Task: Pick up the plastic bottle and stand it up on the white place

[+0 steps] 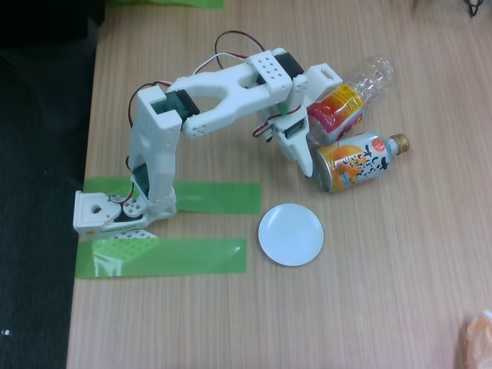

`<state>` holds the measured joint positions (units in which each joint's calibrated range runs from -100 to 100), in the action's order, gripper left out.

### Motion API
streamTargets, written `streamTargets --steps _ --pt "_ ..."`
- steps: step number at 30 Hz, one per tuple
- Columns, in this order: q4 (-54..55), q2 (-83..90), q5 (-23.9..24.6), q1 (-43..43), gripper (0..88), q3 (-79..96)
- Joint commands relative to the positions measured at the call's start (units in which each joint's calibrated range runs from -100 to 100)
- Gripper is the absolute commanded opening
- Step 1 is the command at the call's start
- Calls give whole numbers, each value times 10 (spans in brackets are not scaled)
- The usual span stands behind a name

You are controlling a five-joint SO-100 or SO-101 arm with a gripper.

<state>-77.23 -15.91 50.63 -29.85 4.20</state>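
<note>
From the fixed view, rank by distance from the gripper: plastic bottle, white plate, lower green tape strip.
1. Clear ribbed plastic bottle, at the gripper, upper right.
2. Round white plate, below it.
3. Lower green tape strip, lower left, farthest.

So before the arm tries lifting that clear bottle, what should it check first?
1. Gripper at the plastic bottle: ok.
2. Jaws closed on it: cannot tell, the arm hides them.
3. Bottle lying on its side, needs standing up: ok.
4. Orange can clear of the bottle: not ok, it looks to be touching.
5. White plate free: ok.
6. Path to the plate open: ok.
</note>
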Motion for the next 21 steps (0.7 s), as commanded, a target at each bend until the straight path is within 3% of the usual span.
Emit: streamTargets --steps 1,21 --pt "1 3 -3 -14 473 -24" --pt "12 -3 -3 -25 473 -48"
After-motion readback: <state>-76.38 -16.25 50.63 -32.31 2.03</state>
